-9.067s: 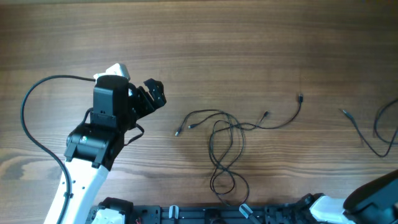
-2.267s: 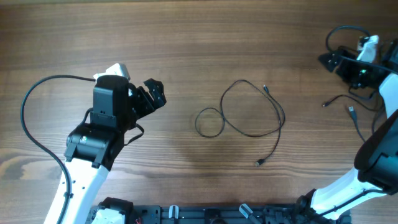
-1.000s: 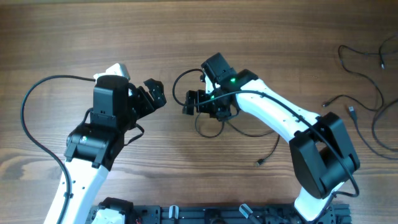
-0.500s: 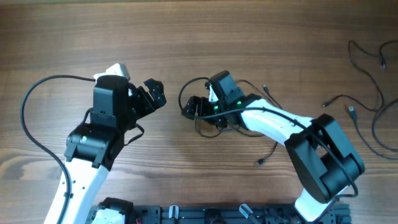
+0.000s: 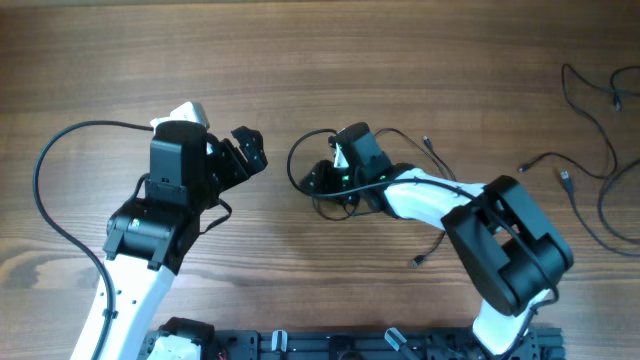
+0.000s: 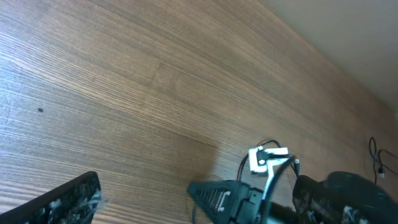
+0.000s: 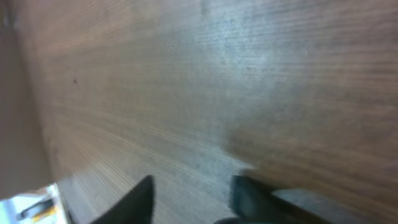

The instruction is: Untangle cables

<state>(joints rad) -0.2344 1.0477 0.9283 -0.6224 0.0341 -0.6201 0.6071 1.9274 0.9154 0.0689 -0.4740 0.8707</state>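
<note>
One thin black cable (image 5: 291, 163) lies looped at the table's middle, with plug ends at the upper right (image 5: 428, 144) and lower right (image 5: 416, 262). My right gripper (image 5: 318, 182) is low over the loop's left part. Its wrist view is blurred; the fingers (image 7: 193, 199) are apart over bare wood with no cord between them. My left gripper (image 5: 247, 150) is open and empty, left of the loop. In its wrist view (image 6: 146, 202) the loop (image 6: 242, 171) and the right arm (image 6: 348, 199) show ahead. Other thin black cables (image 5: 585, 110) lie apart at the far right.
The left arm's thick black cable (image 5: 45, 190) arcs over the table's left side. The right arm (image 5: 500, 240) reaches across from the lower right. A black rail (image 5: 330, 345) runs along the front edge. The separated cables (image 5: 610, 215) reach the right edge.
The right arm came back from the far right to the middle loop. In the last half second it settled slightly lower and rightward. The left arm has not moved.
</note>
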